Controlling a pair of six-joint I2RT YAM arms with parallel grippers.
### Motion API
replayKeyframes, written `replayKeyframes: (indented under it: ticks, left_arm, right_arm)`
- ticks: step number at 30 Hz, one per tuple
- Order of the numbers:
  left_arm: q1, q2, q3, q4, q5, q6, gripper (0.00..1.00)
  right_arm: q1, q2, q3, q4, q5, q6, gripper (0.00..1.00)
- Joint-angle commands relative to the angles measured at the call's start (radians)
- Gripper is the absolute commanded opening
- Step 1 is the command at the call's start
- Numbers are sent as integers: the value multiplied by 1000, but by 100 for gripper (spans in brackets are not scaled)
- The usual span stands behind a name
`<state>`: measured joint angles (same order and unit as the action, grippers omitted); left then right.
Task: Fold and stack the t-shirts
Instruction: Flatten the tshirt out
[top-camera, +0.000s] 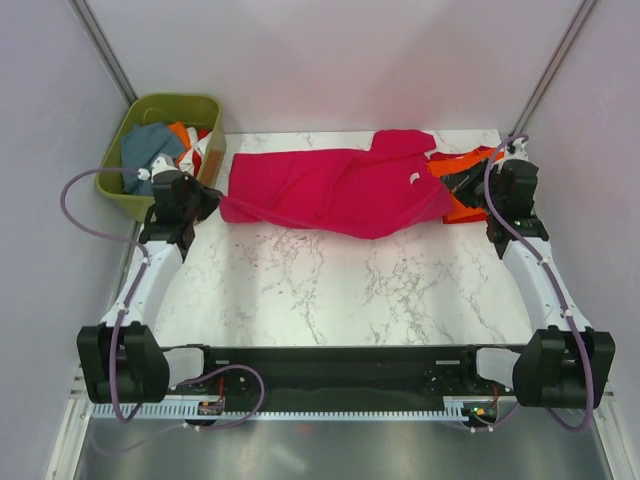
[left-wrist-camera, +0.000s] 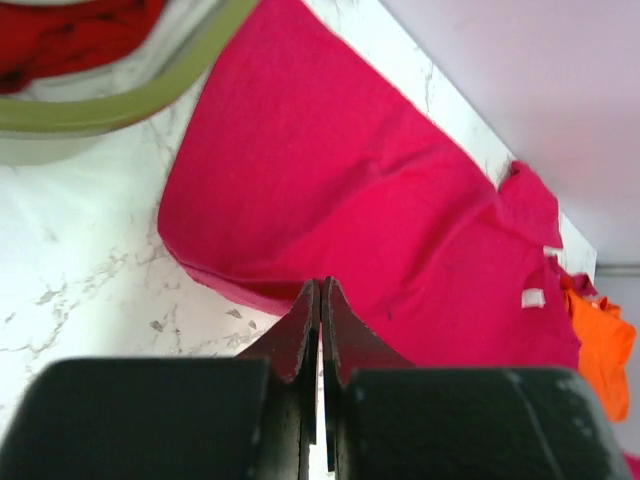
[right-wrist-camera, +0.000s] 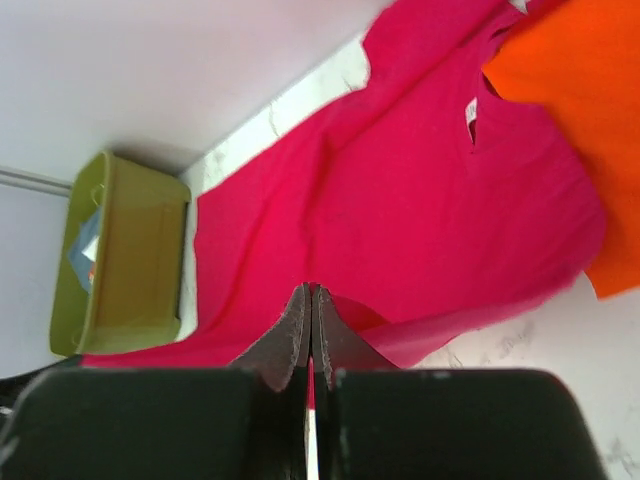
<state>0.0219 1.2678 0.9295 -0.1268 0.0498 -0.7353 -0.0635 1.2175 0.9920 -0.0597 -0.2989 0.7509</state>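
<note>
A magenta-pink t-shirt (top-camera: 330, 190) (left-wrist-camera: 380, 200) (right-wrist-camera: 400, 200) is stretched across the back of the table, its white neck label (top-camera: 413, 178) toward the right. My left gripper (top-camera: 212, 203) (left-wrist-camera: 322, 285) is shut on the shirt's left corner, at the hem. On the right, my right gripper (top-camera: 462, 187) (right-wrist-camera: 311, 290) is pinched shut on the shirt's right end, and pink cloth shows between its fingers. An orange t-shirt (top-camera: 450, 165) (right-wrist-camera: 580, 80) lies flat at the back right, partly under the pink one.
An olive-green basket (top-camera: 120, 185) (left-wrist-camera: 120, 105) (right-wrist-camera: 130, 260) stands on the table's back left corner, holding blue-grey cloth (top-camera: 150, 145), some orange cloth and red cloth (left-wrist-camera: 70, 35). Bare marble table (top-camera: 330, 290) lies in front of the shirt. White walls close in behind and at both sides.
</note>
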Motion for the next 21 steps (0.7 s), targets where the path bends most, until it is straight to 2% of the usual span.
replayKeyframes:
  ticks: [1, 6, 9, 14, 21]
  left_arm:
    - [7, -96, -27, -2, -146, 0, 2]
    - [50, -143, -73, -63, -179, -16, 2]
    - [53, -202, -125, -68, -185, -19, 2]
    - [52, -307, -262, -62, -98, -30, 2]
    - [52, -493, -460, -74, -54, -35, 2]
  right_arm:
    - [-1, -29, -71, -5, -39, -39, 0]
    - [22, -36, -90, -80, -32, -91, 0]
    - [27, -108, -153, -112, 12, -93, 0]
    - [27, -334, -274, -172, 53, -84, 0]
    - [27, -660, -329, -443, 125, -148, 0]
